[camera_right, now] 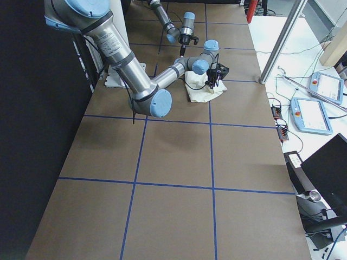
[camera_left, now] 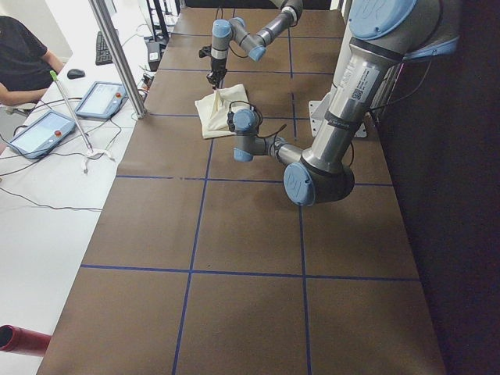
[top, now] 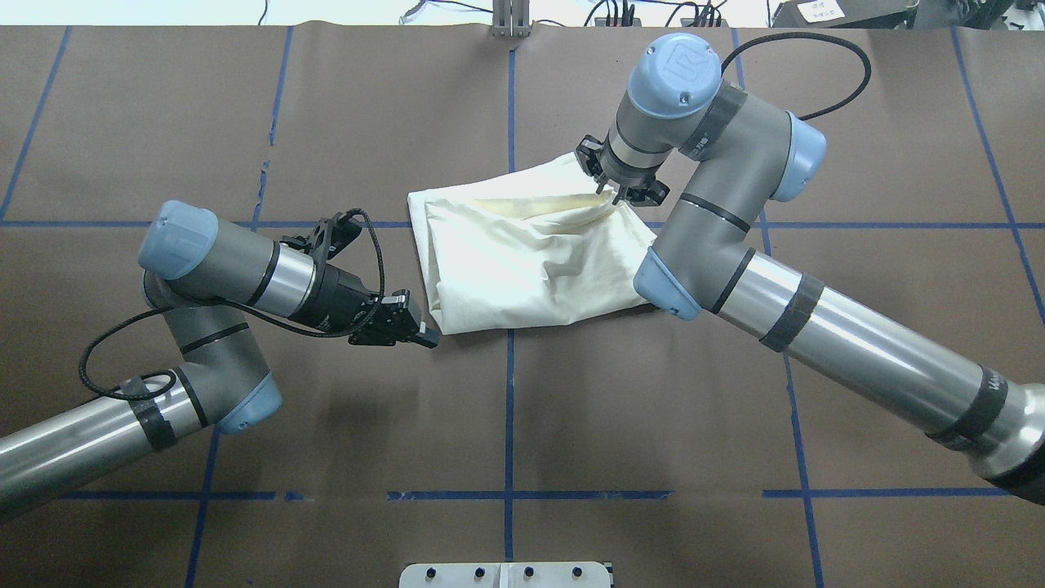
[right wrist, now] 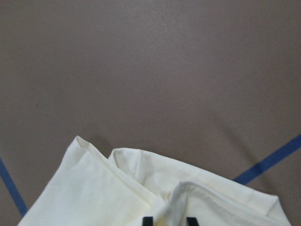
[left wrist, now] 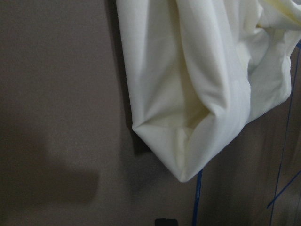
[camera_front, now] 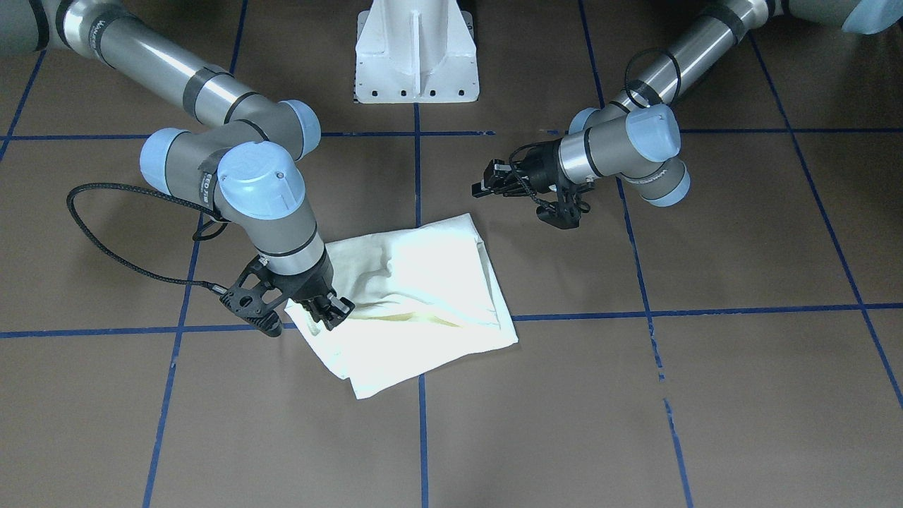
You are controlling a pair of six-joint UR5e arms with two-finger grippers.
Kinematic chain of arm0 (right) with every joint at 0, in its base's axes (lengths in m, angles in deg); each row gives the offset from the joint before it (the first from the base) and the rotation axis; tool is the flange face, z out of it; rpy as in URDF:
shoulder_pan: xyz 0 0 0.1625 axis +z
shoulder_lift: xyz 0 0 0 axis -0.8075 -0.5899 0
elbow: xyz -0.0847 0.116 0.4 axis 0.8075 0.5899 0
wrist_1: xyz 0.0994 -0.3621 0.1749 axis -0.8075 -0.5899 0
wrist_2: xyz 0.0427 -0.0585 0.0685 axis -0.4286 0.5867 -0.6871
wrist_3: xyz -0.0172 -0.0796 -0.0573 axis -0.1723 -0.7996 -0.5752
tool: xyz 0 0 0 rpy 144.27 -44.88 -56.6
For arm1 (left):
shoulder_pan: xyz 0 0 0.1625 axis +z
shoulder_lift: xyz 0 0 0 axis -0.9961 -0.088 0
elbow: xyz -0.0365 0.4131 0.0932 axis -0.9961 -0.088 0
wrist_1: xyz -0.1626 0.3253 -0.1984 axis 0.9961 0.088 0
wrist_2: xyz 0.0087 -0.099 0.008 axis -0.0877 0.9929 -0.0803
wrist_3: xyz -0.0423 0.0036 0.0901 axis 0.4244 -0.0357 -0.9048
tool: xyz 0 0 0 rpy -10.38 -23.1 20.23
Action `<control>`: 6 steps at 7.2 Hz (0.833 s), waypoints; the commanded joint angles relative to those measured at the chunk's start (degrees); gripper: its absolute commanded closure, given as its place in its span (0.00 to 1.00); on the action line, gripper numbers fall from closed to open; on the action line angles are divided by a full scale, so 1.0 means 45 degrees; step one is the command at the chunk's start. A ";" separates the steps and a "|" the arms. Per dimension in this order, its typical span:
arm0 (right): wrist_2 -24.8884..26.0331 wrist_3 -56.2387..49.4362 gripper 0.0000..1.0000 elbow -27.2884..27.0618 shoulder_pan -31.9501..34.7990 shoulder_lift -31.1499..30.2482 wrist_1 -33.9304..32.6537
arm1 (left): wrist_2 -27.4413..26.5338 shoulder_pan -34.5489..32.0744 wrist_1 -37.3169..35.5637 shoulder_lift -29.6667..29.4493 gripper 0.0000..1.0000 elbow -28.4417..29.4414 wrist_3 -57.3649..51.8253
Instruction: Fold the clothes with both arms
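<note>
A cream-white cloth [camera_front: 423,282] lies loosely folded and rumpled at the table's middle; it also shows in the overhead view [top: 531,261]. My right gripper [camera_front: 331,310] points down at the cloth's far edge [top: 614,192]. Its fingertips [right wrist: 148,219] stand close together with the cloth's hem between them, but it is opening. My left gripper [top: 426,339] lies low and slanted downward, just short of the cloth's near-left corner [left wrist: 188,160], apart from it. It looks shut and empty, and also shows in the front view [camera_front: 483,187].
The white pedestal base [camera_front: 416,56] stands at the robot's side of the brown table [top: 245,122], which is marked with blue tape lines. Beyond the far edge are a metal post [camera_left: 117,55], pendants [camera_left: 98,98] and a seated person [camera_left: 23,62].
</note>
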 commanded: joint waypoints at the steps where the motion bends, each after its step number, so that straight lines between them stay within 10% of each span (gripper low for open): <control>1: -0.1398 -0.1075 0.00 0.0159 0.1106 0.0314 -0.0035 | -0.1351 -0.0150 -0.1799 -0.0899 1.00 -0.0266 0.0143; 6: -0.1780 -0.1194 0.00 0.0042 0.1132 0.0158 0.0023 | -0.5047 0.0981 -0.4565 -0.0989 1.00 -0.0364 -0.0345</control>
